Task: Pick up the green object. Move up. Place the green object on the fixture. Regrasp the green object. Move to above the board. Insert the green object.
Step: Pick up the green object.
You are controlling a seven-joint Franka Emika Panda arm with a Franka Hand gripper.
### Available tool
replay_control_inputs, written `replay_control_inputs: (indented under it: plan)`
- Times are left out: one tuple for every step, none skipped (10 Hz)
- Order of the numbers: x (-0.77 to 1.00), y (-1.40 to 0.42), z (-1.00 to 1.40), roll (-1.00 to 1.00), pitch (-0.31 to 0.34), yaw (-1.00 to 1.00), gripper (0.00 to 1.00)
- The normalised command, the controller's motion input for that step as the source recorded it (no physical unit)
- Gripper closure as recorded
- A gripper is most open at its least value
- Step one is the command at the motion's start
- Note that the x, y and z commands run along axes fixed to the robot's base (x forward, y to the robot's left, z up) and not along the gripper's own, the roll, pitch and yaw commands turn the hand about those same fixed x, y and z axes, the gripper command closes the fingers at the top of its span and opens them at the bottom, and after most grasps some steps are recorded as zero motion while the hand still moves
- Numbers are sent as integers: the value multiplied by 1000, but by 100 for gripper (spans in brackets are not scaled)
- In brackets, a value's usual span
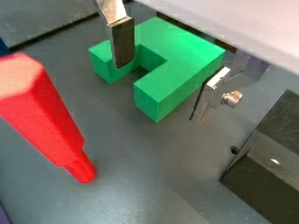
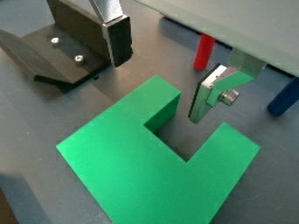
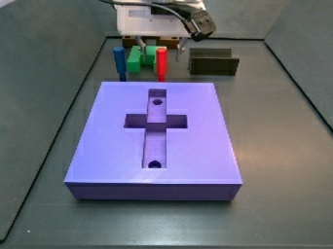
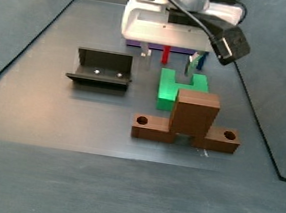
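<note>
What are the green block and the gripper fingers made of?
The green object looks like matte plastic: even bright colour, no shine. The gripper straddles one of its prongs, open; its fingers look like brushed metal, silvery, with a screw.

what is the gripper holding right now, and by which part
Nothing yet. The gripper is low over the green object, open, with its fingers on either side of one prong, and gaps show between the pads and the plastic.

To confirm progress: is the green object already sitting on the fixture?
No, the green object lies on the floor beneath the gripper, apart from the fixture.
</note>
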Motion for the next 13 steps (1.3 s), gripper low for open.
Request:
replay_control_inputs:
  plan:
    - [3, 91, -297, 114, 0, -26, 0]
    - [3, 94, -240, 99, 0, -43, 0]
    - [0, 77, -214, 90, 0, -43, 0]
    - [0, 0, -171, 67, 0, -57, 0]
    - [0, 0, -137, 91, 0, -131, 0]
    - [0, 0, -137, 60, 0, -180, 0]
    - [0, 0, -163, 33, 0, -229, 0]
    - [0, 0, -83, 13, 0, -126, 0]
    - [0, 0, 0, 19, 0, 0, 0]
    - [0, 0, 0, 0, 0, 0, 0]
    - [0, 0, 0, 0, 0, 0, 100]
    - [0, 0, 0, 0, 0, 0, 100]
    - [0, 0, 0, 0, 0, 0, 100]
